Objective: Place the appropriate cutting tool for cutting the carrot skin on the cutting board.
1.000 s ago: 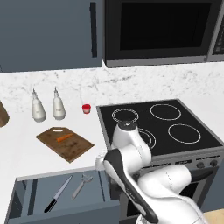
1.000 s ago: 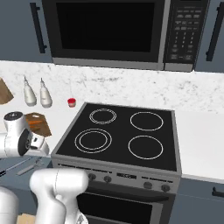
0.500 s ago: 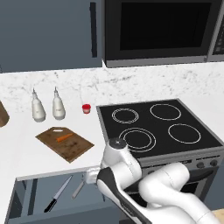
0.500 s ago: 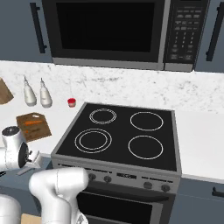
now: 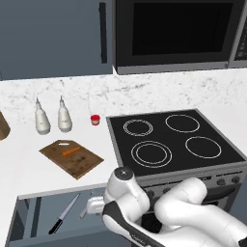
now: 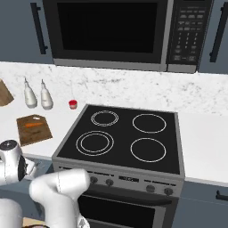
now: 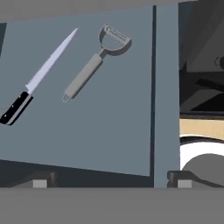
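1. Right now the tool (image 7: 109, 183) hangs over the open drawer (image 7: 109, 144), its 2 fingertips (image 7: 37, 181) standing wide apart at the bottom of the hand view with nothing between them.
2. Just ahead of it on the drawer floor lies the peeler (image 7: 94, 63), slim handle toward the tool and forked head away, free of any grip.
3. Beside the peeler, apart from it and roughly parallel, lies the long knife (image 7: 41, 72) with its black handle; that is the wrong pick for carrot skin.
4. Judging from this, the step in hand is the approach to grasp the peeler, and the task is at an early stage.
5. To do it well, the tool should centre over the middle of the slim handle, turn so the fingers straddle the handle across its width, and descend straight.
6. Keeping the nearer finger off the knife blade matters, since a nudge could push both pieces askew.
7. A thin flat handle on a smooth floor may slip, so the fingers should reach low before closing.
8. Farther off, on the desk (image 5: 29, 159) above the drawer, the cutting board (image 5: 77, 161) lies flat with the carrot (image 5: 71, 151) resting on it.
9. Beyond the board stand 2 white bottles (image 5: 42, 119) and a small red cup (image 5: 95, 119), well clear of the drop spot.
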Motion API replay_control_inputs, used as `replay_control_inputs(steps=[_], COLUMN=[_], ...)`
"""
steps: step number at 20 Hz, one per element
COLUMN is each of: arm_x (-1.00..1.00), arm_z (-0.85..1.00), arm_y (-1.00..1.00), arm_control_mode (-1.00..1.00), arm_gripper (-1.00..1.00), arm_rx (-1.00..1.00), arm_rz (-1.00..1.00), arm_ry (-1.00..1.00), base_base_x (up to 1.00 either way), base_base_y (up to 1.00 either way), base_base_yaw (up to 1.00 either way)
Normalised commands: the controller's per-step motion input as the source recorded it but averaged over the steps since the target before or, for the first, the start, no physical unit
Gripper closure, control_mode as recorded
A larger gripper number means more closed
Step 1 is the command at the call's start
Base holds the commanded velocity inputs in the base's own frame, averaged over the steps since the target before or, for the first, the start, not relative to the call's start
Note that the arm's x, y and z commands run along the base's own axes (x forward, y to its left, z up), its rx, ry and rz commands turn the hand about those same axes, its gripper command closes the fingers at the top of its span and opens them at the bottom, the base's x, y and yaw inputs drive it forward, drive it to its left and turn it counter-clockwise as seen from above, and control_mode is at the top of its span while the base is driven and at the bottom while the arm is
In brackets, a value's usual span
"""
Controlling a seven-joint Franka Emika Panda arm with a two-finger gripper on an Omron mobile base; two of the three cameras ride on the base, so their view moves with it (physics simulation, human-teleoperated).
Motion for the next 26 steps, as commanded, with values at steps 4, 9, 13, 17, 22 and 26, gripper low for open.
replay_control_inputs(steps=[4,9,13,17,22,26], arm_x=[0.19,0.14,0.14,0.03,-0.08,-0.28], arm_z=[-0.21,-0.25,-0.28,-0.24,-0.21,-0.25], arm_y=[0.13,0.15,0.28,0.29,0.26,0.23], arm_control_mode=[-1.0,-1.0,-1.0,-1.0,-1.0,-1.0], arm_gripper=[-1.0,-1.0,-1.0,-1.0,-1.0,-1.0], arm_rx=[0.0,0.0,0.0,0.0,0.0,-0.01], arm_rz=[0.0,0.0,0.0,0.0,0.0,0.0], arm_ry=[0.11,0.11,0.16,0.13,0.14,0.14], base_base_x=[0.0,0.0,0.0,0.0,0.0,0.0], base_base_y=[0.0,0.0,0.0,0.0,0.0,0.0], base_base_yaw=[0.0,0.0,0.0,0.0,0.0,0.0])
